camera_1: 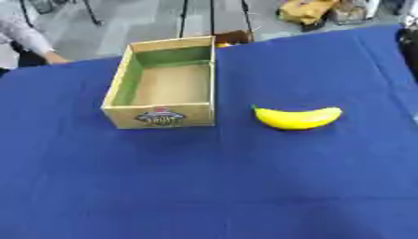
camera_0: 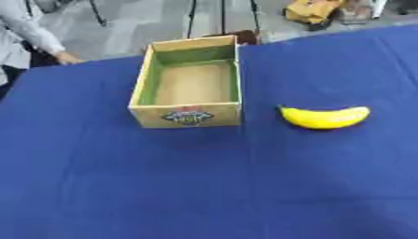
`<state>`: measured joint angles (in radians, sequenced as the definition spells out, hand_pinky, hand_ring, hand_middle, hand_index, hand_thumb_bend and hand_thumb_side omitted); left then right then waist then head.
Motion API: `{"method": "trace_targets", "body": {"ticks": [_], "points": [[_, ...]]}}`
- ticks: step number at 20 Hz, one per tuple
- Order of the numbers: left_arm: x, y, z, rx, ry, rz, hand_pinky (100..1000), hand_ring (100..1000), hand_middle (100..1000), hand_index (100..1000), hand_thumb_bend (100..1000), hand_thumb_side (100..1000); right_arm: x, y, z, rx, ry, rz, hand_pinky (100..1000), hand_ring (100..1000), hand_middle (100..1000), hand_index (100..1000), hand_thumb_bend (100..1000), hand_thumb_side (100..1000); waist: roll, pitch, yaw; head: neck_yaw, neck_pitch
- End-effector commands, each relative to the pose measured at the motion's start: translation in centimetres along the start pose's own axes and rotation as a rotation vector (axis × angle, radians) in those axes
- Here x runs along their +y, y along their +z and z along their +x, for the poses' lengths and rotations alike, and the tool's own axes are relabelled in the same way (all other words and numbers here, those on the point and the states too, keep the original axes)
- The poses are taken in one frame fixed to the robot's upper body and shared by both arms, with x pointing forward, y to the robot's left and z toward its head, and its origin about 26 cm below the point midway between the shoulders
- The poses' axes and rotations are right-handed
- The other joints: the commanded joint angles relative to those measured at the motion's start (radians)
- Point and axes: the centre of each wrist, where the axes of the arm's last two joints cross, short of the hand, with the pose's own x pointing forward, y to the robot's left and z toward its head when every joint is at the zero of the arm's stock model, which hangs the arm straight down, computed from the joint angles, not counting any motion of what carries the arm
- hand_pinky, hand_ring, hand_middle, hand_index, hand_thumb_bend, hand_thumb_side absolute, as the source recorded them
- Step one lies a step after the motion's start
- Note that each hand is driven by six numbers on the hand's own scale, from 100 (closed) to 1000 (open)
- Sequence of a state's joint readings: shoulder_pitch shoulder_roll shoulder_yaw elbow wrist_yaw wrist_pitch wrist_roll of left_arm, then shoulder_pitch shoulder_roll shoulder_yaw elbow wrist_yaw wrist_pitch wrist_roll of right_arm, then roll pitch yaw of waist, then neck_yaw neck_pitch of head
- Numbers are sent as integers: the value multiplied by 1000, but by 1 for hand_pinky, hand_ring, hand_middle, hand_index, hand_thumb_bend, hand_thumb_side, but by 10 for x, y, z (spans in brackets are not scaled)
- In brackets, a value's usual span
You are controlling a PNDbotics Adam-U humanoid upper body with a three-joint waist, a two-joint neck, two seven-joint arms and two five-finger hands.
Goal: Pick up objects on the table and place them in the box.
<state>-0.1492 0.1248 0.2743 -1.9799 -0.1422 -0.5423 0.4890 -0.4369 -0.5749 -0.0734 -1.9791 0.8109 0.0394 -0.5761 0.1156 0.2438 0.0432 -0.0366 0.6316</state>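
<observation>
Left eye view shows a banana (camera_0: 324,117) lying crosswise on the blue surface (camera_0: 204,186), right of the empty box (camera_0: 188,115); neither hand visible, state unknowable.

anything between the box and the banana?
Nothing. Only bare blue cloth separates the box from the banana to its right, clear in both eye views. No hand is in view.

An open box (camera_0: 189,116) sits on the worktop (camera_0: 204,186), left of centre toward the far edge. A banana (camera_0: 325,117) lies to its right, apart, level with the box's near wall.
</observation>
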Motion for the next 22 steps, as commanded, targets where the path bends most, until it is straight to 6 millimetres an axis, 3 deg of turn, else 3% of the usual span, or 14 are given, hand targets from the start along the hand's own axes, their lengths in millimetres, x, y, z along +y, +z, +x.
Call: {"method": "trace_targets", "body": {"ticks": [1, 7, 11, 13, 16, 18, 22], "points": [[0, -10, 5, -40, 1, -14, 330, 630, 665, 734, 100, 893, -6, -9, 3, -24, -2, -27, 435, 651, 485, 646, 100, 946, -8, -14, 3, 1, -5], [0, -11, 5, -44, 0, -15, 336, 630, 665, 735, 100, 893, -5, -9, 3, -25, -1, -25, 440, 654, 490, 659, 100, 960, -12, -20, 5, 1, 0], [1, -12, 5, -46, 1, -14, 339, 628, 661, 732, 100, 891, -3, -16, 4, -37, 22, 27, 499, 696, 512, 708, 100, 1000, -16, -26, 7, -11, 6], [1, -11, 5, -45, 1, -17, 339, 629, 662, 732, 100, 892, 1, -24, 5, -45, 43, 88, 547, 733, 531, 748, 179, 1000, -17, -29, 8, -21, 9], [1, -11, 5, -42, 1, -23, 340, 629, 663, 734, 100, 891, 9, -38, 9, -56, 71, 220, 639, 812, 594, 859, 388, 1000, -17, -34, 13, -30, 11], [1, -10, 5, -40, 1, -27, 340, 630, 663, 734, 100, 891, 17, -46, 10, -56, 110, 361, 697, 859, 656, 894, 401, 1000, -17, -38, 16, -32, 12], [2, -9, 5, -34, 1, -35, 338, 631, 664, 735, 100, 891, 31, -60, 11, -84, 208, 671, 775, 920, 781, 930, 528, 1000, -15, -43, 19, -33, 14]]}}
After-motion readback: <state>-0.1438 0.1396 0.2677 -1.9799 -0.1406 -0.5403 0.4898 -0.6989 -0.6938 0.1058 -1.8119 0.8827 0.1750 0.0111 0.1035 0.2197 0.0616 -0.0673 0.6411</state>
